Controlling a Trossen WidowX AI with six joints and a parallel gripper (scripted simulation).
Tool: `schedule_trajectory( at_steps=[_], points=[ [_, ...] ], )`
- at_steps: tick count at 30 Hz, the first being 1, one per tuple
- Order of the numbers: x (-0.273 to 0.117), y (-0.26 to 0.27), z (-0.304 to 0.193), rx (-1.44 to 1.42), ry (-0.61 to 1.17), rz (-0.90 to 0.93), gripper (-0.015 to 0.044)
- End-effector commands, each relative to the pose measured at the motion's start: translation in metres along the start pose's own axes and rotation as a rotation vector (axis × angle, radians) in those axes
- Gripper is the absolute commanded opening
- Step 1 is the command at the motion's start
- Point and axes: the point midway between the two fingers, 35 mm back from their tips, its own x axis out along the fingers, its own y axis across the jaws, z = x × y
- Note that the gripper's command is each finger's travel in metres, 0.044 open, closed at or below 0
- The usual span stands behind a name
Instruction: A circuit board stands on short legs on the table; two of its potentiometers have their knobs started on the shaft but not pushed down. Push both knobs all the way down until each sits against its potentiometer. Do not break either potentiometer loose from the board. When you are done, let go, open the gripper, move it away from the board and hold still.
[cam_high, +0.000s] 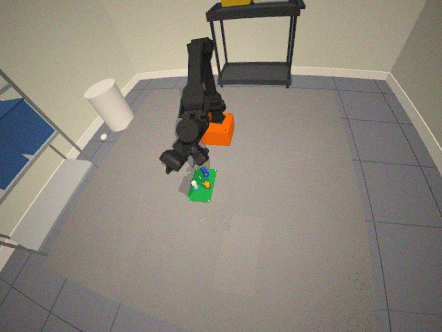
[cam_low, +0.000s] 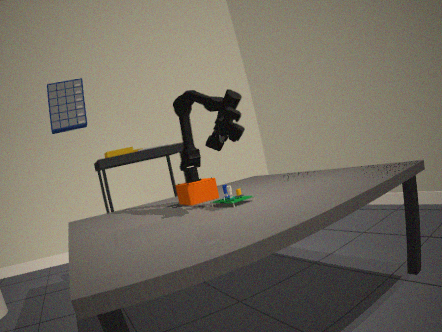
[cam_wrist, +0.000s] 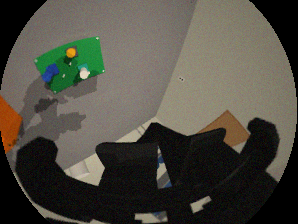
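The green circuit board (cam_high: 201, 197) (cam_low: 243, 200) (cam_wrist: 93, 49) stands on short legs on the table. It bears a blue upright part (cam_high: 205, 175) (cam_low: 225, 189) (cam_wrist: 50, 73), a white-topped part (cam_high: 194, 184) (cam_low: 229, 190) (cam_wrist: 84, 73) with teal at its foot, and an orange-topped part (cam_high: 207, 185) (cam_low: 238, 191) (cam_wrist: 71, 52). How far down each knob sits is too small to tell. My gripper (cam_high: 168, 169) (cam_low: 214, 145) (cam_wrist: 153, 125) is shut and empty. It is high above the table, off to the board's side, touching nothing there.
An orange box (cam_high: 220, 135) (cam_low: 199, 192) (cam_wrist: 8, 122) stands close to the board, near the arm's base. A white cylinder (cam_high: 110, 105), a dark shelf cart (cam_high: 255, 72) and a rack with blue bins (cam_high: 25, 130) stand beyond the table.
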Motion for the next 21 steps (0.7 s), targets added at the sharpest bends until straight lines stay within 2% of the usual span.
schedule_trajectory(
  at_steps=[1,21],
  points=[
    [0.004,0.013,0.006,0.080,-0.052,0.053,0.0000],
    [0.007,0.074,0.033,0.508,-0.220,0.387,0.0000]
  ],
)
